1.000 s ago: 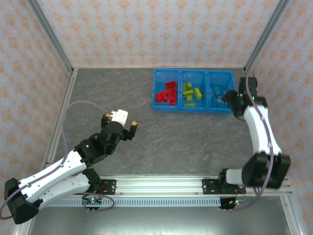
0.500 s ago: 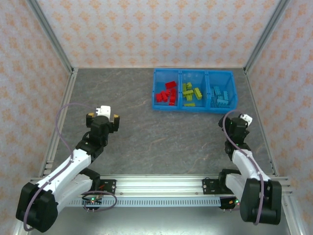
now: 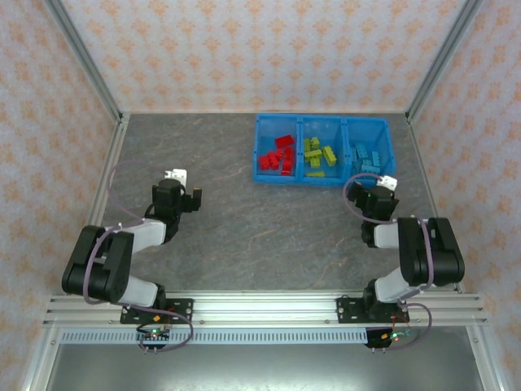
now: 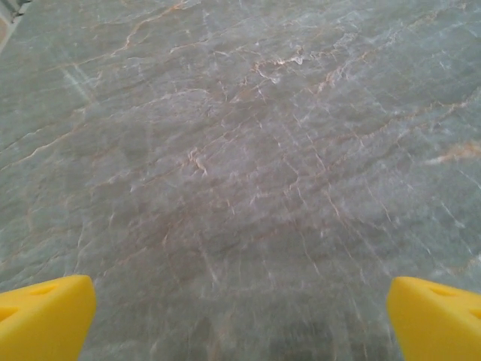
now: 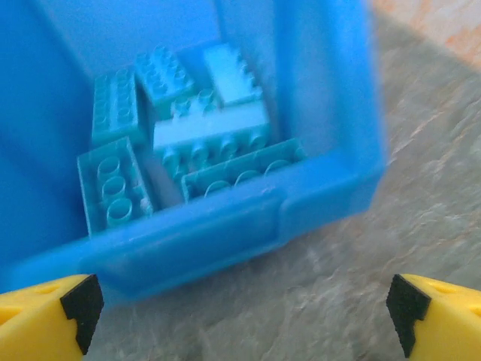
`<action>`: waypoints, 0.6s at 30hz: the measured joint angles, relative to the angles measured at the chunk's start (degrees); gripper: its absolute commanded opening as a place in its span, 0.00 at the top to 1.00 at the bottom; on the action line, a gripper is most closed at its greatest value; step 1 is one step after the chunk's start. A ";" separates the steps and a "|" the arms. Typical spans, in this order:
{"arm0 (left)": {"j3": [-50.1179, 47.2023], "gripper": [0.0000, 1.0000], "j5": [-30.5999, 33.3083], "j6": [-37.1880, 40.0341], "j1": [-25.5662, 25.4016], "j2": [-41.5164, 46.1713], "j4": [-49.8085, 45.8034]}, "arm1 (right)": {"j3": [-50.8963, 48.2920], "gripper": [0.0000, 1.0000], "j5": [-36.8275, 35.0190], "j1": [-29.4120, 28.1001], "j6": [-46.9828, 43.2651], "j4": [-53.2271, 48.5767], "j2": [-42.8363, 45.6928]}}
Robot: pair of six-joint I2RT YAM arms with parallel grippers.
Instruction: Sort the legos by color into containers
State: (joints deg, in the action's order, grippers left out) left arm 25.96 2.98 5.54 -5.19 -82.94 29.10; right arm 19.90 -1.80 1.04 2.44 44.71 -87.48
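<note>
Fingertips (image 5: pixel 45 320) of the right gripper (image 5: pixel 244 320), yellow with black pads, sit at the two lower corners of the right wrist view. The jaws are spread wide with nothing between them. Just ahead of that gap stands the near wall of the right-hand bin (image 5: pixel 225 233), and behind it lie the light blue legos (image 5: pixel 188 128), jumbled, some stud side up and some showing their hollow undersides. The bricks are inside the bin, apart from the fingers.

The left gripper (image 4: pixel 240 323) is likewise spread wide and holds nothing. Its plain yellow tips frame bare grey marbled table (image 4: pixel 240 150).

The view from above adds what the wrist cameras do not. The containers (image 3: pixel 321 183) form a joined blue row of three at the far right of the table. The red legos (image 3: pixel 277 155) are in the left bin, the lime green legos (image 3: pixel 317 155) in the middle one, and the light blue ones in the right one. Both arms are folded back near their bases, the right wrist near the row's right end and the left well apart from it.
</note>
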 measured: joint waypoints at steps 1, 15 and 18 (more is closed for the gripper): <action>-0.11 0.00 -0.92 -0.85 1.42 -0.87 2.25 | 0.09 0.01 0.52 -0.31 -0.57 1.03 -0.57; -1.75 0.00 -2.78 -4.04 4.44 -3.15 11.30 | 1.46 0.01 -1.46 -1.33 -2.14 1.16 -0.11; -1.75 0.00 -2.78 -4.04 4.44 -3.17 11.41 | 1.60 0.01 -1.49 -1.38 -2.16 1.18 -0.11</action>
State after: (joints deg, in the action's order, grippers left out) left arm 24.21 0.21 1.50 -0.75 -86.11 40.51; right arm 21.50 -3.29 -0.34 0.27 45.89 -87.59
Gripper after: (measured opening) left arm 0.999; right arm 0.991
